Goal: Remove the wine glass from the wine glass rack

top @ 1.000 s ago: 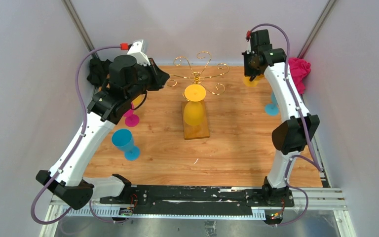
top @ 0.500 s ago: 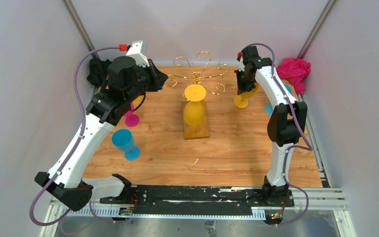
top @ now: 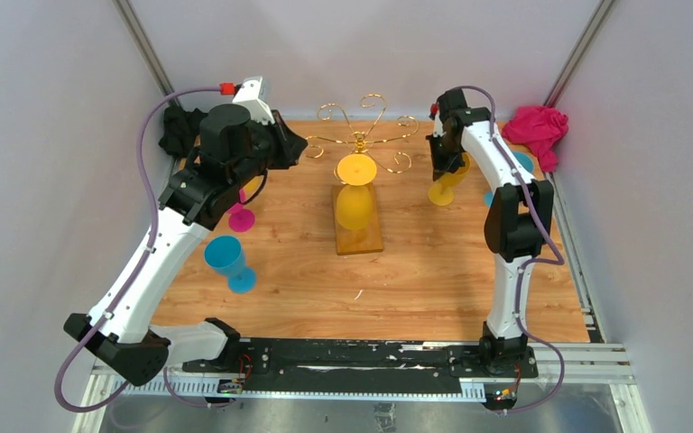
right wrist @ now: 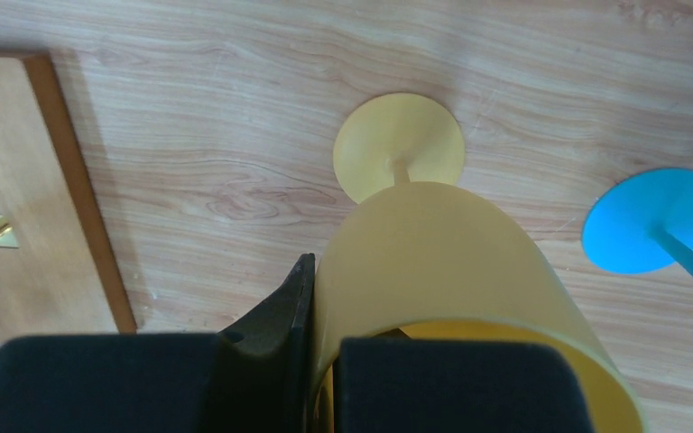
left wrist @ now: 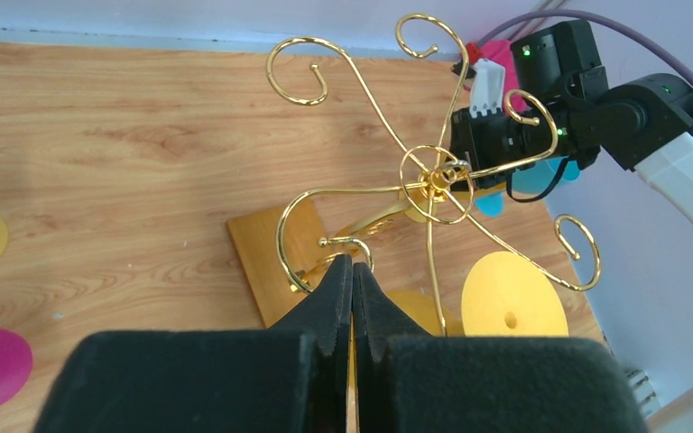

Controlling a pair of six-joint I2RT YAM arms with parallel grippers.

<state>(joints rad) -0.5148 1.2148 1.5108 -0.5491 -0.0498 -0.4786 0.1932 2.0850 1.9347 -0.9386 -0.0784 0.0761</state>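
Observation:
The wine glass rack (top: 361, 137) is gold wire on an amber wooden base (top: 366, 242) at the table's middle. A yellow wine glass (top: 355, 204) hangs upside down from it, foot (left wrist: 512, 296) up. My right gripper (top: 442, 164) is shut on the rim of a second yellow wine glass (right wrist: 442, 262), one finger outside and one inside the bowl. That glass stands upright right of the rack, its foot (right wrist: 399, 149) at the table. My left gripper (left wrist: 353, 271) is shut and empty, just left of the rack's wire arms (left wrist: 429, 176).
A magenta glass (top: 241, 216), a blue glass (top: 228, 260) and a yellow one (top: 251, 185) stand at the left under my left arm. Another blue glass (right wrist: 659, 221) stands right of the held glass. A pink cloth (top: 541, 131) and a black cloth (top: 176, 131) lie in the back corners.
My right arm has come almost straight down with the yellow glass, bringing its foot to the table beside the rack. The left arm has not moved.

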